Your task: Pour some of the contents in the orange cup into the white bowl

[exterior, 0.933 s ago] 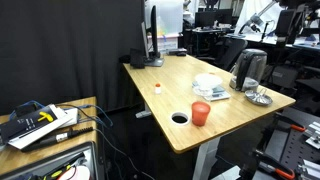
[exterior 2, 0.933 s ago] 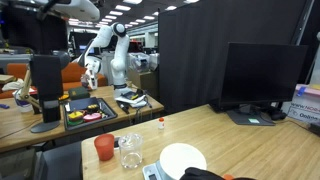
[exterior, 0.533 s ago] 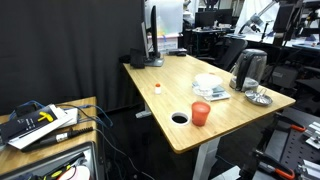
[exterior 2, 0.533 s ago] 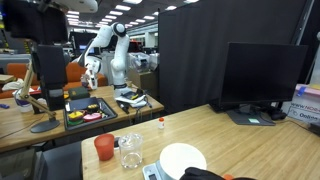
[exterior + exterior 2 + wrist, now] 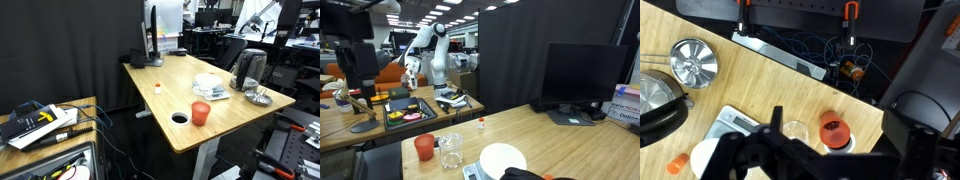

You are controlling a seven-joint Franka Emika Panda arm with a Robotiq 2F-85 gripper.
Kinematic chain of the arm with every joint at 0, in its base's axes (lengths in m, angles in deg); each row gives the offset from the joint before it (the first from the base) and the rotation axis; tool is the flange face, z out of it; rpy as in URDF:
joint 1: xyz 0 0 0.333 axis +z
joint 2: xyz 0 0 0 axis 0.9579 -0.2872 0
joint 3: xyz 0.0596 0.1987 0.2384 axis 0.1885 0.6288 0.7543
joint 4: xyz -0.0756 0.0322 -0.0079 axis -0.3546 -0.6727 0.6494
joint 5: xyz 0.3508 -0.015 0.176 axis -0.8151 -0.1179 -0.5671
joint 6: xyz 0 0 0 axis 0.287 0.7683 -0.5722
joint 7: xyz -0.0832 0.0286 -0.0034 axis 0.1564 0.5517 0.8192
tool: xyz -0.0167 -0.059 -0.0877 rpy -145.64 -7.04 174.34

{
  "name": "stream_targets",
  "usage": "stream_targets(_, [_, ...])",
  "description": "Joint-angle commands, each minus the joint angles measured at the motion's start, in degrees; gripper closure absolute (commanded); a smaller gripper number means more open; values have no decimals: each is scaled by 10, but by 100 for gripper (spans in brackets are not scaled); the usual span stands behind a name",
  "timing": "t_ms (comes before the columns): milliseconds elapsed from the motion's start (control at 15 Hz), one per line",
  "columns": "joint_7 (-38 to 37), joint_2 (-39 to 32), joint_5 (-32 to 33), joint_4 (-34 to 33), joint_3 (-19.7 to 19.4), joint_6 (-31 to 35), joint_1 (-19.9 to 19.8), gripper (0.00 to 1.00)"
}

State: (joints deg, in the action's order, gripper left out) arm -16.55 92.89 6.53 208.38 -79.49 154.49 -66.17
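Wood counter (image 5: 770, 75): nothing on it has moved in the last second, so the pour hasn't started. Tool (image 5: 835, 150) hangs high, jaws spread wide, empty. Orange cup (image 5: 834, 131) stands well below, roughly between the jaws; white bowl (image 5: 503, 158) off to the tool's side. My read: descend and grasp next.

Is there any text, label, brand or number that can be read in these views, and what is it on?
Only a little can be read.
White and blue package at the right edge of an exterior view: it has printed lettering, too blurred to read beyond "www.".
Orange cup and white bowl: plain, no print seen.
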Motion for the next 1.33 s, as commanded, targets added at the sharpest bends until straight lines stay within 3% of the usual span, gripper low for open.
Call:
stream_targets(0, [6,0,-4,-1,5,-1,-6,0])
stream_targets(200, [7,0,-4,-1,4,-1,-6,0])
stream_targets(533, [-1,-29,-53,-1,6,70,4,0])
stream_targets(867, [-11,-123,-101,1,28,169,26,0])
stream_targets(933, [-7,-88,-85,3,23,142,15,0])
stream_targets(1267, [-7,-94,-87,-1,23,146,17,0])
